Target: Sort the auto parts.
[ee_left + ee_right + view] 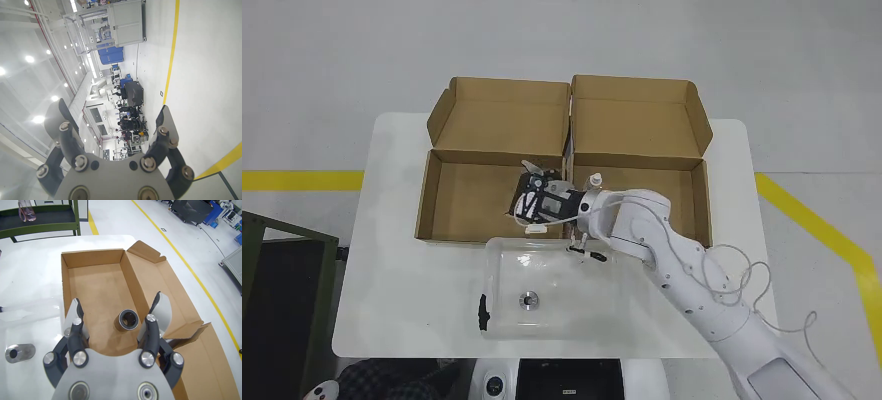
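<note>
Two open cardboard boxes stand side by side at the back of the white table: the left box and the right box. My right gripper hangs open over the near right end of the left box. Below its spread fingers, a short brown bushing with a black rim rests on the box floor, untouched. In front of the boxes, a clear tray holds a metal cylinder. My left gripper is open and holds nothing, pointing out at the room.
The boxes' lids are folded back toward the table's far edge. A dark green cart stands off the table's left side. Bare white tabletop lies left of the tray and the boxes.
</note>
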